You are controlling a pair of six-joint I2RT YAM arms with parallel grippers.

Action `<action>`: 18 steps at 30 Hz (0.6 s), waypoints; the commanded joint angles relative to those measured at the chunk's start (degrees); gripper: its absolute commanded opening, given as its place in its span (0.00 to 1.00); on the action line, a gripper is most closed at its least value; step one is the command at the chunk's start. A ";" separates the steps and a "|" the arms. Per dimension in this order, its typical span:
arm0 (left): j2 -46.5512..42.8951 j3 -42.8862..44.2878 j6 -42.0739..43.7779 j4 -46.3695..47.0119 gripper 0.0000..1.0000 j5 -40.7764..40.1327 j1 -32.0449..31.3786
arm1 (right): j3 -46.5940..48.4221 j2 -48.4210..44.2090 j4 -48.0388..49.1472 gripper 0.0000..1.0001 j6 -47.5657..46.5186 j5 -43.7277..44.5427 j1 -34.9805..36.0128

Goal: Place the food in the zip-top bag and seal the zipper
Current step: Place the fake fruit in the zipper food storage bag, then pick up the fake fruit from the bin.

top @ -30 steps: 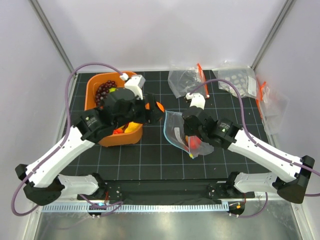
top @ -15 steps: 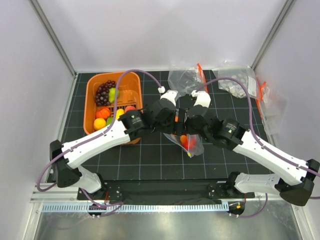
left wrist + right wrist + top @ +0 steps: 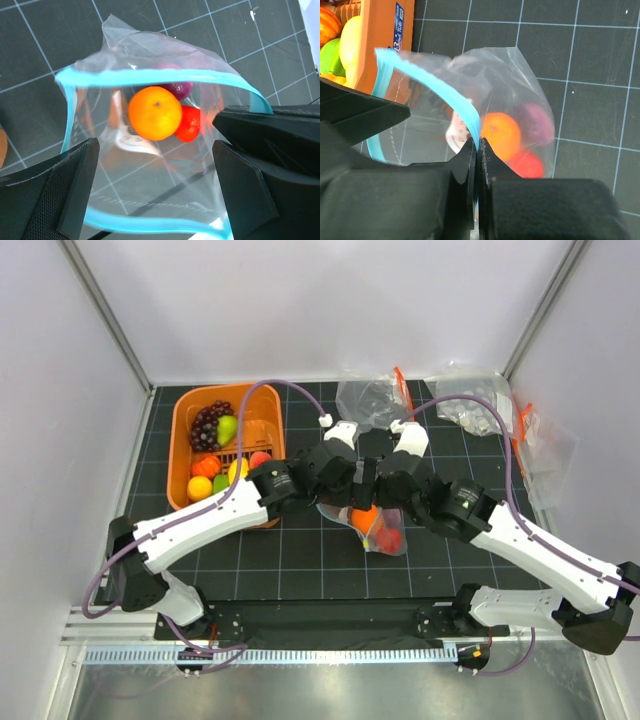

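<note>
**Pinched at the zipper, gaping below the left gripper**

Clamped the right gripper (image 3: 478, 150) on the zipper (image 3: 462, 107), jaws pressed together with the teal strip squeezed between them. Held the bag (image 3: 378, 530) by that edge, with its mouth drawn into a wide loop just ahead of the closed fingertips.

Hung the left gripper (image 3: 157, 175) straight above the open mouth, fingers well apart and gripping nothing. Framed, between those fingers and beneath them, an orange fruit (image 3: 155, 113) inside the bag. Showed it touching a red fruit (image 3: 189, 123) toward the right finger and a purple piece (image 3: 177, 89) just beyond. Could not tell whether that right finger touched the strip where the teal edge ran behind it.

Met nearly tip to tip over the bag, as seen from the top camera.

Had the basket (image 3: 187, 410) off to the outer side of the left gripper, near the bag, with grapes (image 3: 207, 423) and green, yellow, orange and red pieces inside. Had other clear bags (image 3: 370, 398) with orange-red strips beyond both grippers, at the far edge of the mat (image 3: 300, 560).
</note>
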 commanded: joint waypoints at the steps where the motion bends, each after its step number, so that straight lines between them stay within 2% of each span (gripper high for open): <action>1: -3.83 2.05 1.22 0.30 1.00 -1.39 0.91 | 0.07 -1.72 1.30 0.01 1.15 1.40 0.28; 4: -5.06 2.68 2.54 -2.25 1.00 -0.78 3.46 | -0.02 -1.54 1.21 0.01 1.24 1.31 0.28; 8: -9.36 1.89 4.04 -3.05 1.00 3.09 14.61 | -0.46 -1.89 1.21 0.01 0.98 1.49 0.37; 12: -9.73 2.32 7.19 -4.28 1.00 -2.17 24.01 | -0.72 -1.72 1.39 0.01 0.36 1.67 0.28; 13: -9.29 3.28 7.73 -4.80 1.00 -2.44 28.04 | -0.98 -1.72 1.39 0.01 0.10 1.58 0.10; 18: -7.44 4.00 8.17 -3.76 1.00 -1.92 37.20 | -1.77 -1.19 2.27 0.01 -0.52 1.40 0.28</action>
